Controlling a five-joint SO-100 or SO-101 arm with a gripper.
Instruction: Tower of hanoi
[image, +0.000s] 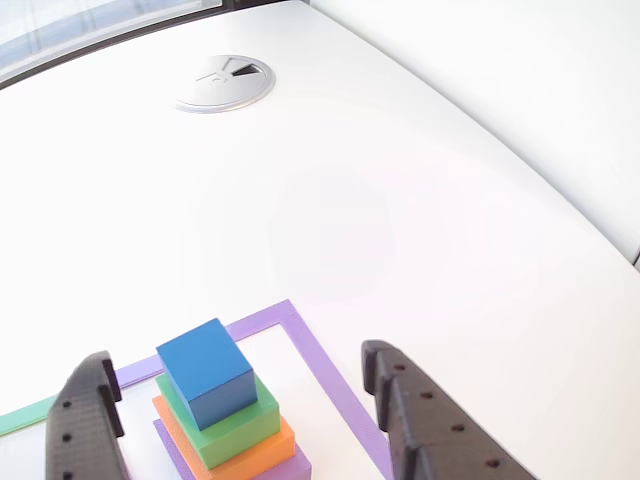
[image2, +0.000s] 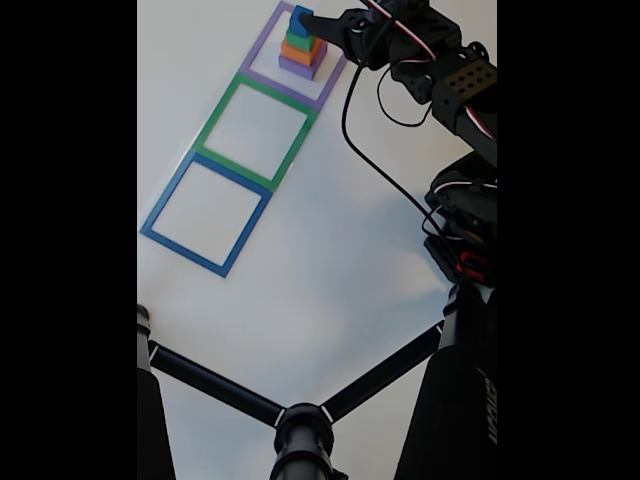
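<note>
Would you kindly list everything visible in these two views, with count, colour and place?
blue block: one, top of the stack.
green block: one, second from top.
orange block: one, third from top.
purple block: one, bottom of the stack.
purple frame: one, around the stack.
green frame: one, middle square, nothing inside.
blue frame: one, nearest square in the fixed view, nothing inside.
cable grommet: one, grey, far part of the table.
table: one, white.
tripod: one, black, foreground of the fixed view.
gripper: one, black, open, fingers either side of the blue block.
</note>
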